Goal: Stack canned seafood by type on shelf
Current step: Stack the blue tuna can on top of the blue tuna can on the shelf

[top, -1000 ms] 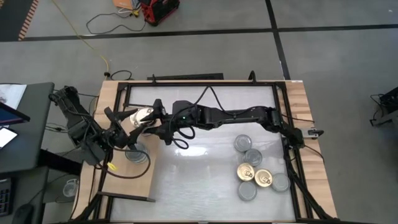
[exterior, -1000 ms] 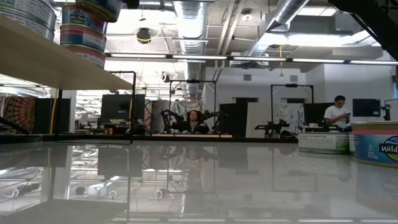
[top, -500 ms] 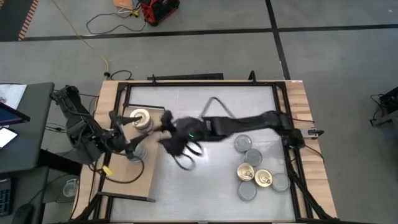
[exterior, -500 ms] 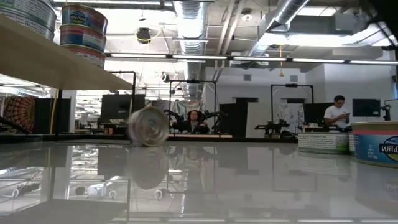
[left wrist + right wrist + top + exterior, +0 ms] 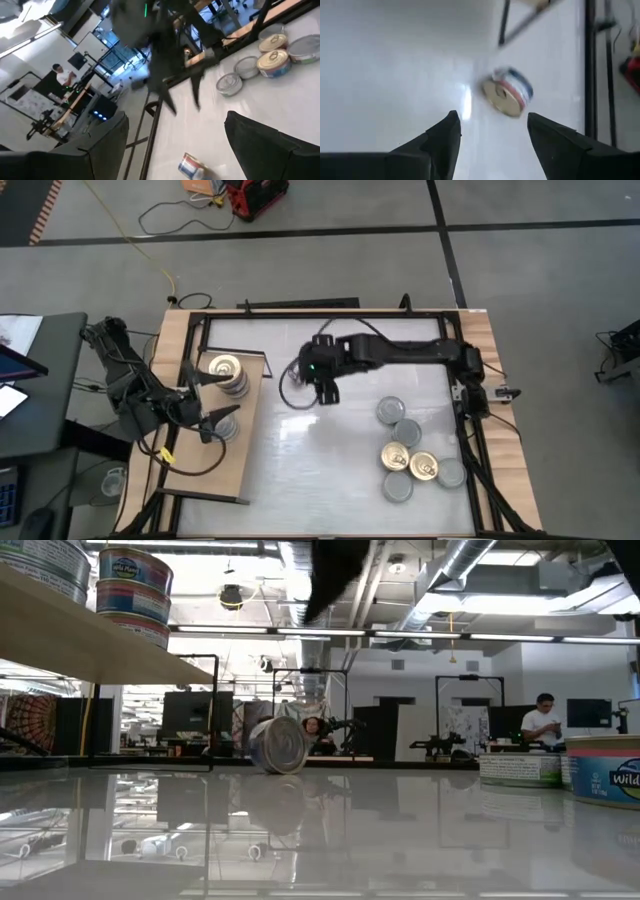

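Left end effector (image 5: 211, 402) above the shelf (image 5: 205, 470), fingers spread apart, nothing between them. On the shelf: a stack of canned seafood with a gold top (image 5: 223, 370) at the far corner, a silver-topped tin (image 5: 226, 426) just nearer. Right end effector (image 5: 324, 389) off the shelf's right side, above the counter (image 5: 350, 345), fingers apart and empty. One loose tin (image 5: 278, 745) tipped on its edge on the counter, between shelf and right end effector. Remaining tins (image 5: 410, 450) clustered well right of the shelf.
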